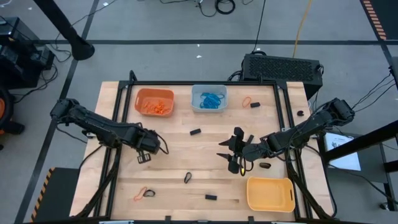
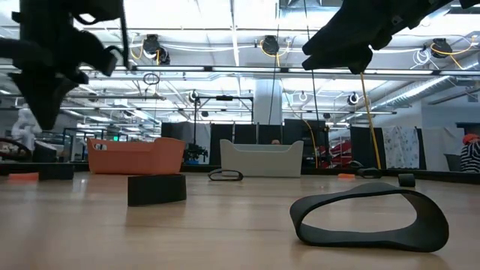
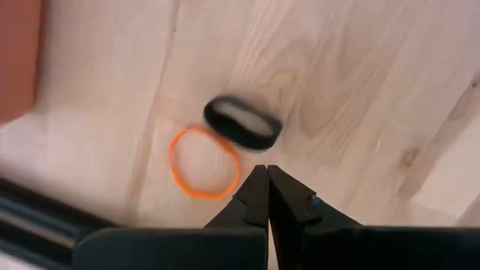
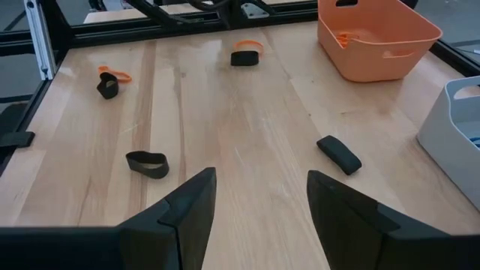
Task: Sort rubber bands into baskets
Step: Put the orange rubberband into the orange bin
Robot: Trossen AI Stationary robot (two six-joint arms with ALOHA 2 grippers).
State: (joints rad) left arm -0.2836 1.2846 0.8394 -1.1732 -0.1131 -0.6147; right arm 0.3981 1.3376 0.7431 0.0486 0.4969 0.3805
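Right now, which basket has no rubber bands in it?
The yellow basket, near the right gripper. The orange basket holds orange bands and the blue-grey basket holds blue ones.

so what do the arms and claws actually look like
Both arms are dark, nearly black, jointed segments. The left claw has two slim black fingers tapering to points; the right claw has the same kind. A small yellow mark shows on the right gripper; no sleeves show.

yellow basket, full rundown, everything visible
The yellow basket is a small rectangular tub with rounded corners and a rolled rim, plastic by the look of it. It sits upright on the wooden table at the near right corner, and no bands show inside it. Nothing touches it: the right gripper hangs above the table just up and left of it, jaws open, and a black band lies close by.
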